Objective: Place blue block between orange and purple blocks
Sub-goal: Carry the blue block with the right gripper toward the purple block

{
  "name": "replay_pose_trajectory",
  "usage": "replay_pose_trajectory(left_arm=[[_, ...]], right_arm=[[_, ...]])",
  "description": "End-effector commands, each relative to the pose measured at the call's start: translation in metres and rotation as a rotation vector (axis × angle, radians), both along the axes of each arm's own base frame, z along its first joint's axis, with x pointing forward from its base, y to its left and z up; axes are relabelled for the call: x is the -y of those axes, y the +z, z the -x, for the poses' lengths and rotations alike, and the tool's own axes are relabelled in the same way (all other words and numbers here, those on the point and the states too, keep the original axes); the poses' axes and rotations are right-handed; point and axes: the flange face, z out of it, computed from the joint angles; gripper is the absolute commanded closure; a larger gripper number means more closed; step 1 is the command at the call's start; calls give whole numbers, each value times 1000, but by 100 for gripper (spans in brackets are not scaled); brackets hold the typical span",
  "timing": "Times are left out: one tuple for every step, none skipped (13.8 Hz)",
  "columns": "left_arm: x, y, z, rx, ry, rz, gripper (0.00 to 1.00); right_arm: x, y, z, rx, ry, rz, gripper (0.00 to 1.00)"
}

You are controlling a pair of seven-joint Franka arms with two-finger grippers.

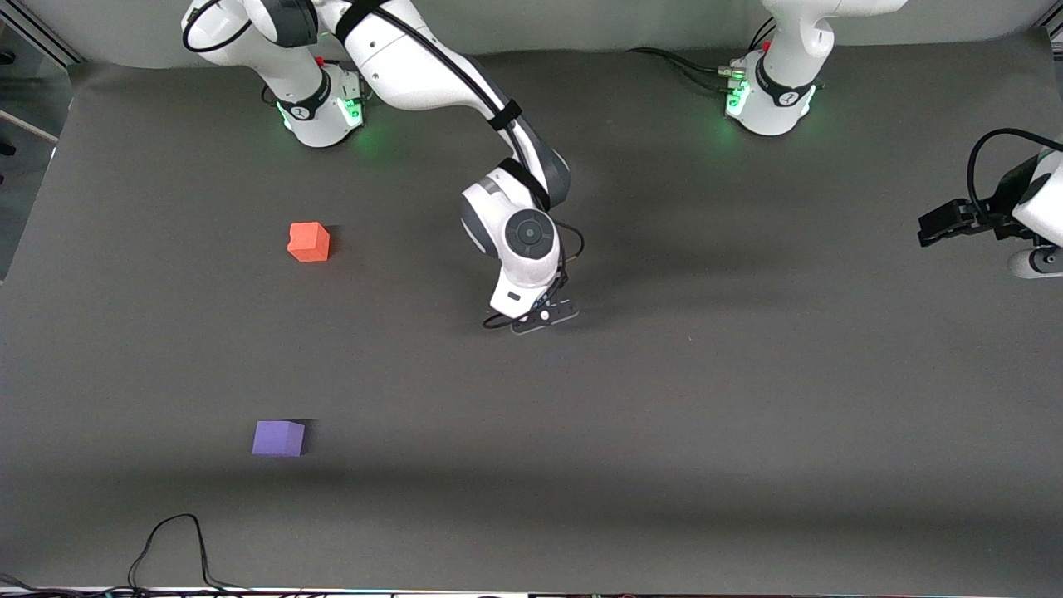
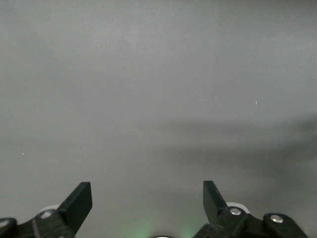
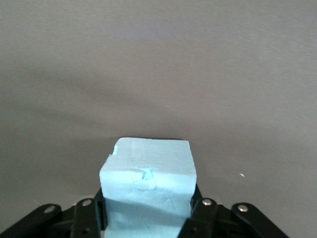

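Note:
The blue block (image 3: 148, 173) sits between the fingers of my right gripper (image 3: 147, 206), which is shut on it. In the front view the right gripper (image 1: 544, 318) is low over the middle of the table and its wrist hides the block. The orange block (image 1: 308, 242) lies toward the right arm's end of the table. The purple block (image 1: 278, 438) lies nearer the front camera than the orange one, with bare mat between them. My left gripper (image 2: 147, 198) is open and empty over bare mat, and waits at the left arm's end of the table (image 1: 942, 224).
A dark grey mat (image 1: 747, 399) covers the table. A black cable (image 1: 174, 544) loops at the table's front edge near the purple block. The arm bases (image 1: 324, 104) (image 1: 772, 95) stand along the back.

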Motion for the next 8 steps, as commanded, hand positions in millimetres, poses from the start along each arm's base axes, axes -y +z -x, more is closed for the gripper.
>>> replay_pose_trajectory(left_arm=[[3,8,0,-9,-23,-6,0],[4,8,-1,-9,-23,-6,0],[5,10,-1,-6,-26,-6,0],[5,10,-1,-4,-26,-6,0],[4,10,-1,-4,-24,-6,0],[5,10,-1,-4,-26,-6,0],[6,10,-1,-4,-27,-6,0],[6,10,-1,-4,-27,-6,0]], right_arm=[[24,56,-18,-23,-65,-11,98],[34,82,-25,-15,-107,-14,98],[50,105,-36,0,-169,-8,98],[71,129,-47,5,-203,6,98],[97,150,-59,1,-229,25,98],[126,170,-72,8,-263,41,98],[158,190,-85,22,-263,53,98],[187,203,-95,20,-253,59,97]])
